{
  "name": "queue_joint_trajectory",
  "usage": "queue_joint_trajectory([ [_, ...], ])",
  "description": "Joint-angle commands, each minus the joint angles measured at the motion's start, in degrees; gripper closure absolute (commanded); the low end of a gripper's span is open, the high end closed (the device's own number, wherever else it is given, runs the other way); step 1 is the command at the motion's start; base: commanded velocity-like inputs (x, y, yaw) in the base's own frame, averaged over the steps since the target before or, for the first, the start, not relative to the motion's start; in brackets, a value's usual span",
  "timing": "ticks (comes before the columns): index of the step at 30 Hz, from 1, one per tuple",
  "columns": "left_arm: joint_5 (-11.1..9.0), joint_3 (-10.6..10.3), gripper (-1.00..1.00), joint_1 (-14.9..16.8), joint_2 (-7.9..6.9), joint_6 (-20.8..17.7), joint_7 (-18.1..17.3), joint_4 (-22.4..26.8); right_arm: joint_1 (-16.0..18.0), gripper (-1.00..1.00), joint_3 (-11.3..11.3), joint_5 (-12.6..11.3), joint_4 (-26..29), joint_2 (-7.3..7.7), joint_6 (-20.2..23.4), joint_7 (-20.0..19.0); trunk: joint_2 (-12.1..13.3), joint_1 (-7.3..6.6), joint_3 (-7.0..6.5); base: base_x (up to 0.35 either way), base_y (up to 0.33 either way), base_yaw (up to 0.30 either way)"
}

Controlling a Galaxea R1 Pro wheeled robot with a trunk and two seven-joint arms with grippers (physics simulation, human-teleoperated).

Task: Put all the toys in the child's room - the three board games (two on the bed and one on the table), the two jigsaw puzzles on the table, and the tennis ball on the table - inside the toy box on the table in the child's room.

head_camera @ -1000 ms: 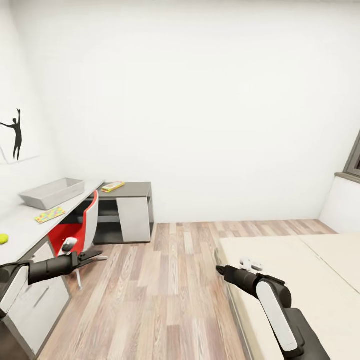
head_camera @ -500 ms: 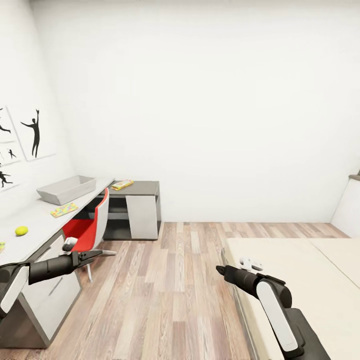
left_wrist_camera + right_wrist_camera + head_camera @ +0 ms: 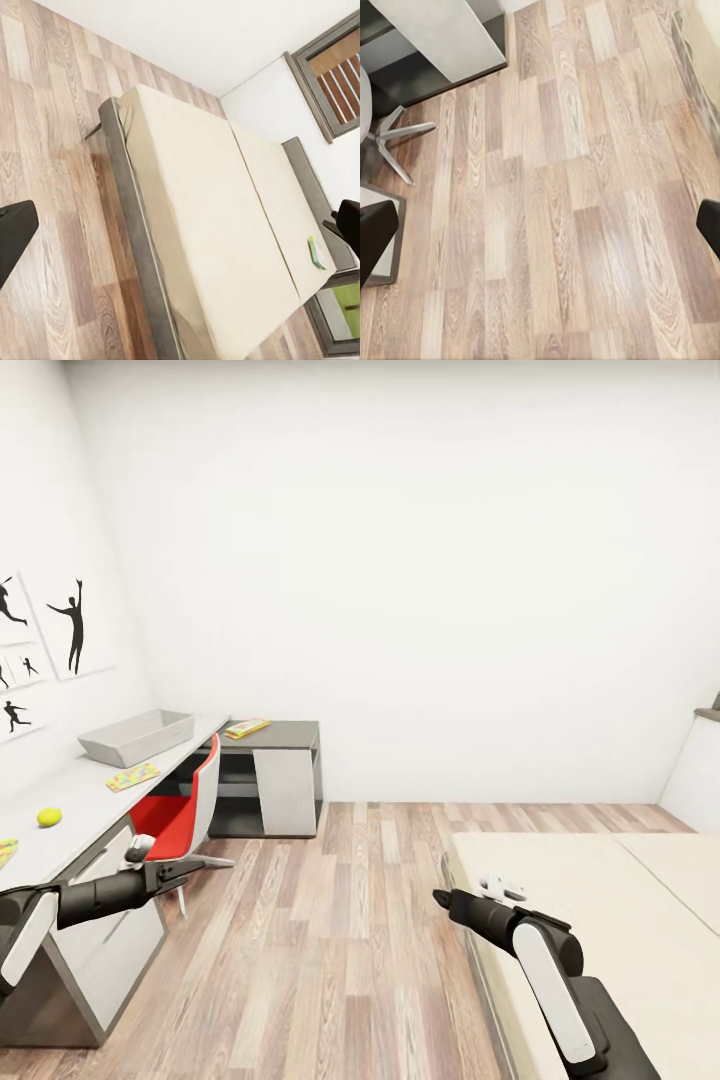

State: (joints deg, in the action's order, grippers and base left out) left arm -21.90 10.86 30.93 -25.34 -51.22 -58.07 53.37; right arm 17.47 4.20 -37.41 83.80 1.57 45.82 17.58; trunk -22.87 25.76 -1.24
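At the frame's left, the grey toy box (image 3: 137,735) sits on the table (image 3: 85,815), its contents hidden by its walls, while both grippers (image 3: 195,869) (image 3: 440,899) hold nothing, fingers spread.

floor: streaked brown wood-plank floor (image 3: 555,210), faint sheen
bed: cream matt cloth mattress (image 3: 217,232)
desk: pale grey smooth table top (image 3: 75,805)

We count one toy box (image 3: 136,736), one tennis ball (image 3: 48,817), two jigsaw puzzles (image 3: 132,776) (image 3: 5,851), two board games (image 3: 246,728) (image 3: 316,253), one red chair (image 3: 183,815), and four wall pictures at upper left.
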Motion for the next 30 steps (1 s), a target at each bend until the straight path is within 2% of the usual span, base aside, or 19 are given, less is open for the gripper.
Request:
queue_joint_trajectory([
  [1,-0.1,0.0,-1.0,0.0,0.01,-0.3,-0.1,0.0,0.0,-1.0,0.1,-0.6,0.0,0.06,0.0,0.6,0.0,0.02,0.03,-0.002,0.0,0.0],
  [13,-0.1,0.0,-1.0,0.0,0.02,-0.3,0.0,0.0,0.0,-1.0,0.2,-0.6,0.0,0.09,-0.4,0.5,0.0,0.02,0.03,0.0,-0.135,0.0],
  [30,-0.1,-0.1,-1.0,0.0,0.02,-0.3,0.0,0.0,0.0,-1.0,0.2,-0.6,0.0,0.1,-0.4,0.5,0.0,0.02,0.03,-0.018,-0.05,0.0],
])
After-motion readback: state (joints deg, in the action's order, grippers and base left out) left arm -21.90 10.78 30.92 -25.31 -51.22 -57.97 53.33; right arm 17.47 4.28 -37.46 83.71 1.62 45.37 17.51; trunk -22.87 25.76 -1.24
